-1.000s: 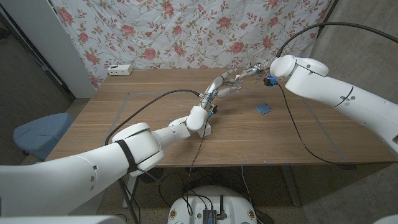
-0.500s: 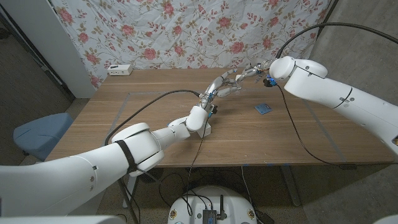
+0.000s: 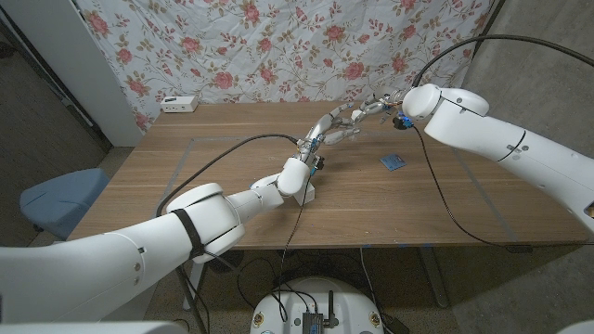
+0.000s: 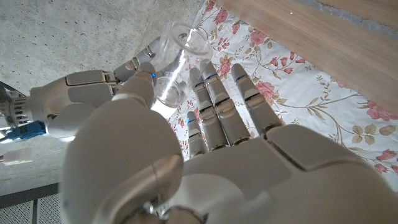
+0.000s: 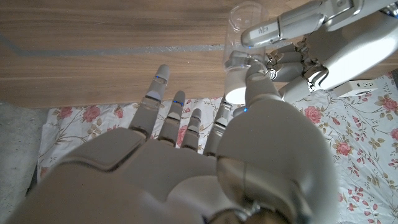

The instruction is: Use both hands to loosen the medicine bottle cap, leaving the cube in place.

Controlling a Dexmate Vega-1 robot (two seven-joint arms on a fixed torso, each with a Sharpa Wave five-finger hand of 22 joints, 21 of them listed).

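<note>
A clear medicine bottle (image 4: pixel 176 57) (image 5: pixel 244 23) with a white cap (image 5: pixel 234 86) is held up over the far middle of the table. My left hand (image 3: pixel 327 131) (image 4: pixel 205 149) grips the clear body between thumb and fingers. From the other side my right hand (image 3: pixel 373 108) (image 5: pixel 205 155) meets it, thumb and fingers at the cap end. In the head view the bottle is mostly hidden between the two hands. A small flat blue square (image 3: pixel 393 162) lies on the table to the right of and nearer than the hands, apart from both.
A white power strip (image 3: pixel 176 103) sits at the table's (image 3: pixel 213 186) back left corner. A floral cloth (image 3: pixel 278 46) hangs behind the table. Black cables trail from both arms. A blue chair (image 3: pixel 56 199) stands off the left side.
</note>
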